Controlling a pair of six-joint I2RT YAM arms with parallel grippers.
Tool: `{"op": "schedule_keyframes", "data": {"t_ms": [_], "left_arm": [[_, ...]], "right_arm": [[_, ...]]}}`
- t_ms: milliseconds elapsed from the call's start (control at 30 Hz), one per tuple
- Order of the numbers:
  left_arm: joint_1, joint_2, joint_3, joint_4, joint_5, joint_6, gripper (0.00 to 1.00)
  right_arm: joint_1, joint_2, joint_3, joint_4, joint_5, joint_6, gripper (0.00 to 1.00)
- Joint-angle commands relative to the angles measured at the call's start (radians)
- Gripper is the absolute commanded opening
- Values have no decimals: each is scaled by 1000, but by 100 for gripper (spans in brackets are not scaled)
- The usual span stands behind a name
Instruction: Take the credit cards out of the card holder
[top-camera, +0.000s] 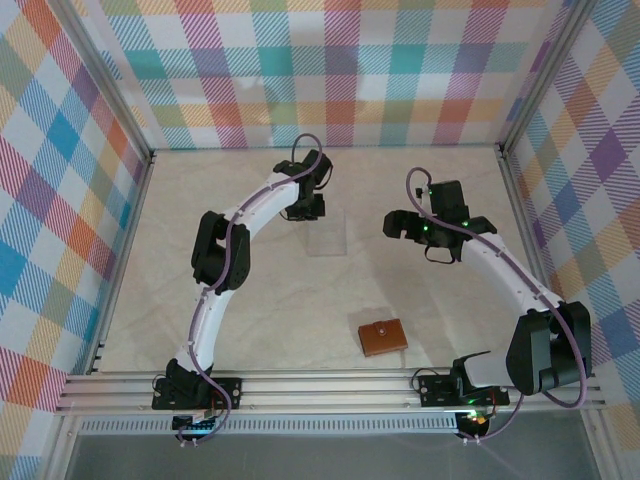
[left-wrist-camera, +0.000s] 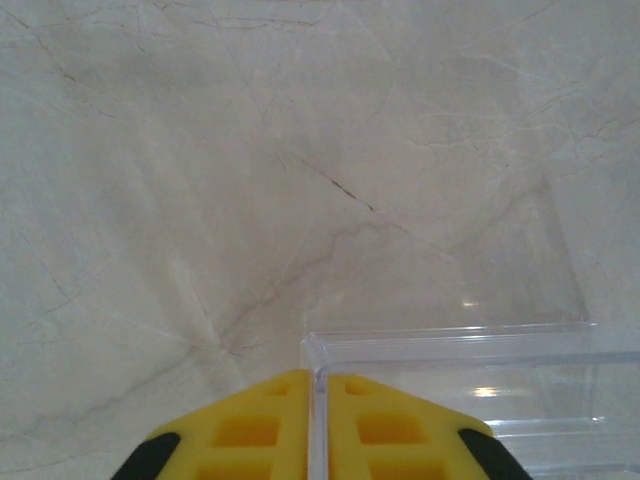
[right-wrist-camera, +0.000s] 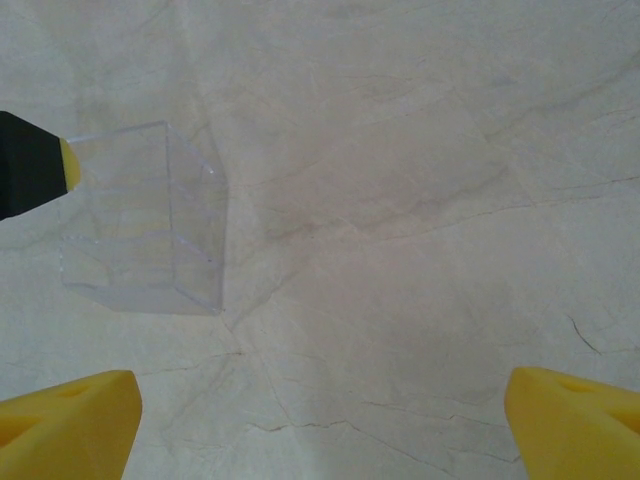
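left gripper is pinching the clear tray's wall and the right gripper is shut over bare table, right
No: the right gripper is open, jaws spread wide over bare table, as the right wrist view shows. The left gripper is pinching the wall of the clear tray.

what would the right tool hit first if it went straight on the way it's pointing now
Most likely the bare table: the right tool is open and nothing lies ahead between its fingers. The clear tray sits left of that line, though depth is hard to judge.
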Motion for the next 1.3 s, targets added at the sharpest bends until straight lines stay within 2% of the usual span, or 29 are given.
{"op": "schedule_keyframes", "data": {"t_ms": [0,100,400,533,700,800,900,1033,1133,1267], "left_arm": [[-7,0,12,-46,-2,-20,16],[-7,-25,11,-46,-4,-20,21],[-8,-103,-4,-50,16,-3,23],[-10,-164,-72,-12,56,2,22],[-11,-260,-193,54,87,1,23],[-11,-306,-252,76,85,4,23],[-11,-338,-296,92,78,2,23],[-11,-372,-350,121,84,3,23],[-11,-385,-374,133,88,7,23],[-11,-390,-380,142,104,14,23]], "right_arm": [[5,-21,8,-46,-35,12,93],[8,-21,27,-88,-56,12,93],[56,-45,36,-251,-129,24,91],[108,-62,21,-327,-164,52,90],[189,-97,-19,-432,-124,170,87],[229,-115,-65,-459,-135,307,82],[256,-136,-128,-436,-186,510,85],[306,-198,-220,-365,-133,878,87],[315,-219,-257,-409,-96,1141,91],[328,-243,-298,-412,-126,1369,93]]}}
